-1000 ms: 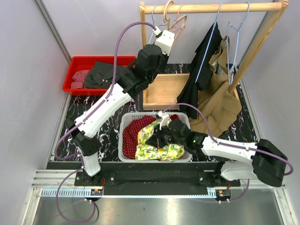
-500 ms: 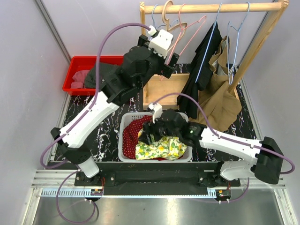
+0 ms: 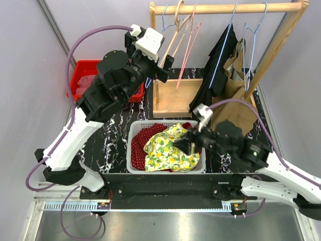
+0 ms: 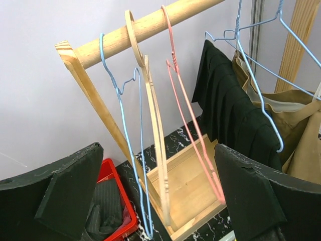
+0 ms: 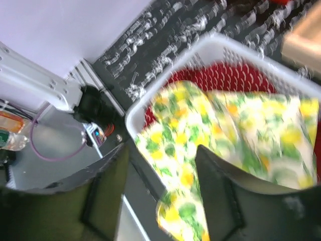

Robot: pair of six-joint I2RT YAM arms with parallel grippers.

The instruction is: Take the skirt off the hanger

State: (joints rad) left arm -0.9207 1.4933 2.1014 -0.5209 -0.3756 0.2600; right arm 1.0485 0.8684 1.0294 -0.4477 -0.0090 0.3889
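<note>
The yellow floral skirt lies crumpled in the white basket, on no hanger. My right gripper hovers just above its right part, open, with nothing between the fingers. An empty pink hanger hangs tilted on the wooden rail, beside a wooden hanger and a blue wire hanger. My left gripper is raised in front of these hangers, wide open and touching none of them.
A black pleated garment and a tan garment hang on blue hangers further right. Below the rail stands a wooden box. A red bin with dark clothes sits at the back left. A red dotted garment lies under the skirt.
My left gripper opened and drew back leftward from the hanger hooks; the pink hanger now swings free. My right gripper opened over the skirt in the basket and lifted away to the right.
</note>
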